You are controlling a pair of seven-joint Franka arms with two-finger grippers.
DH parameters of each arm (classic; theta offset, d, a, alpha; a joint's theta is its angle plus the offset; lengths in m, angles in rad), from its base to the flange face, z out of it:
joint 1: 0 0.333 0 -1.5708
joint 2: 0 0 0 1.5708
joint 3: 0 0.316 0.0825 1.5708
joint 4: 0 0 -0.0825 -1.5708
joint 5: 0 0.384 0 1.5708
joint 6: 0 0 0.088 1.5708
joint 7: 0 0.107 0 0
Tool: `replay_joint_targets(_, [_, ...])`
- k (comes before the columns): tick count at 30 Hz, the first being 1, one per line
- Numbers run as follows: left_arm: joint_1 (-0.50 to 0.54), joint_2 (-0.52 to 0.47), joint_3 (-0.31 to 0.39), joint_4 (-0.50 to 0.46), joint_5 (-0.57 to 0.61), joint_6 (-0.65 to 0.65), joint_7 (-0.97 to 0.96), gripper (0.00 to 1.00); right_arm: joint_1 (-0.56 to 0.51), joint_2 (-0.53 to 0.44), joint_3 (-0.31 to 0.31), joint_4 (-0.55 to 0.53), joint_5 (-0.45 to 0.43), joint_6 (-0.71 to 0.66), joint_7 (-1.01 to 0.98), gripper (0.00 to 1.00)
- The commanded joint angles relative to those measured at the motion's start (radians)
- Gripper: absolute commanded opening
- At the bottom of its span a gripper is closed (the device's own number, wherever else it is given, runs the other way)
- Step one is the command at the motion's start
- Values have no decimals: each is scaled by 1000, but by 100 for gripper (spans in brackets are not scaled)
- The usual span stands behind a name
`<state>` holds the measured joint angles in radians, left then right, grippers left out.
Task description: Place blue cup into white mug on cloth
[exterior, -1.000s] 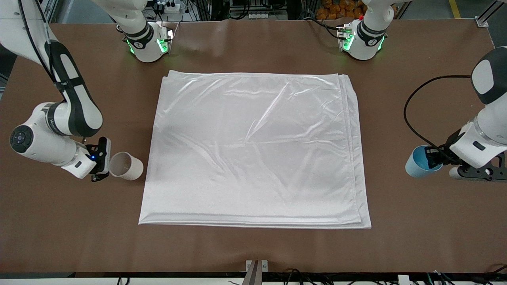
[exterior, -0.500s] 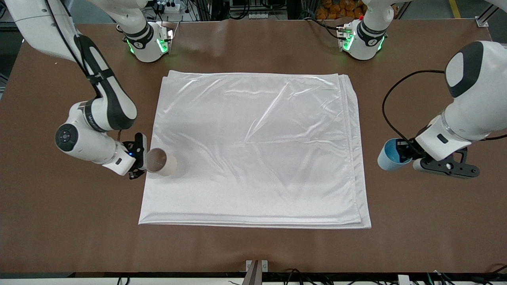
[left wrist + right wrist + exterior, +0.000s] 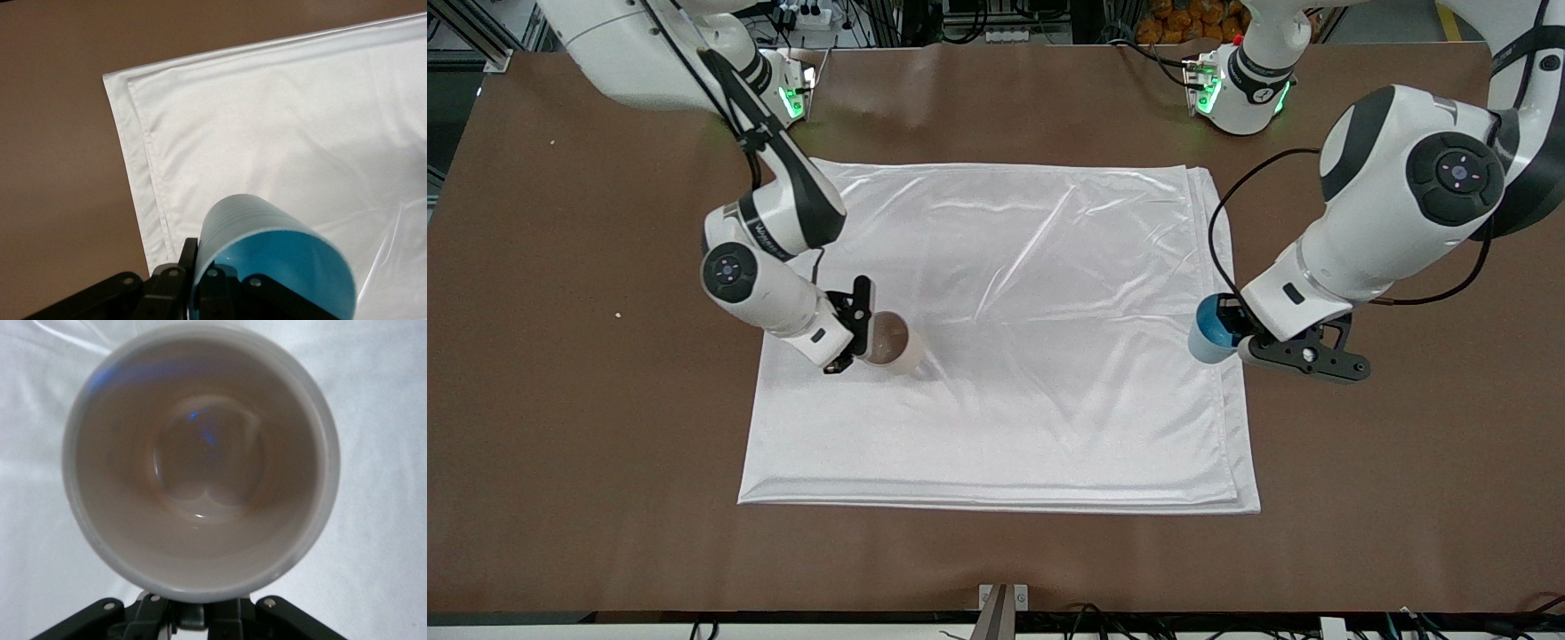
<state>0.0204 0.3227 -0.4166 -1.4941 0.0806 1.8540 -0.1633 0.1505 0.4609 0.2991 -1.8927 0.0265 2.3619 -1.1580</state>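
Right tool (image 3: 860, 336) grips white mug (image 3: 891, 342), left tool (image 3: 1240, 333) blue cup (image 3: 1209, 329), over white cloth (image 3: 1032, 293) on brown table (image 3: 587, 444)

One light-blue handleless tapered cup (image 3: 1209, 331), one off-white round mug (image 3: 891, 342), one shiny white folded cloth (image 3: 1032, 293), two robot arms.

Front view: we look down from high across the table (image 3: 587, 498), facing both arm bases, whole cloth (image 3: 1005, 356) in frame.
Left wrist view: we're close over the blue cup (image 3: 273, 257), with the cloth's corner and bare table past it.
Right wrist view: we're right up against the white mug (image 3: 200, 460), staring into its mouth.
Shared: cloth in all three.
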Motion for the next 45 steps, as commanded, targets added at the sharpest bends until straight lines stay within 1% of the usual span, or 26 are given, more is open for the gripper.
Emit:
replay_joint_targets(1, [-23,10,-1,12,-5,-13,-41,0,69,16,-12,29,-100,-1,173,0])
replay_joint_targets(4, [-25,12,-1,11,-15,-13,-51,0,112,39,-12,46,-175,-1,289,0])
replay_joint_targets(6, [-27,19,-2,11,-15,-13,-64,0,132,54,-11,52,-191,0,326,0])
replay_joint_targets(12, [-63,24,-1,14,-15,-12,-108,0,196,111,-12,104,-195,13,415,0])
replay_joint_targets(17, [-68,26,-1,14,-13,-12,-116,0,239,160,-15,152,-207,11,466,0])
replay_joint_targets(23, [-66,35,-1,12,-7,-12,-114,0,268,188,-29,164,-257,13,546,0])
replay_joint_targets(25, [-68,35,-1,12,-7,-12,-114,0,268,196,-29,167,-258,13,554,4])
replay_joint_targets(31, [-66,41,1,15,-9,-9,-108,0,281,208,-31,170,-260,26,554,5])
replay_joint_targets(32, [-66,41,1,15,-9,-9,-107,0,281,208,-31,170,-260,30,554,8])
replay_joint_targets(34, [-66,44,1,14,-7,-9,-102,0,282,208,-31,170,-260,34,555,26])
replay_joint_targets(35, [-66,48,1,14,-7,-9,-102,0,282,208,-31,170,-260,34,555,31])
replay_joint_targets(38, [-66,50,1,14,-9,-9,-108,0,287,208,-31,170,-263,37,555,42])
replay_joint_targets(43, [-83,47,-1,15,-15,-9,-116,0,287,206,-31,172,-264,36,555,54])
replay_joint_targets(45, [-85,47,-1,17,-15,-9,-120,0,285,200,-31,173,-267,34,555,61])
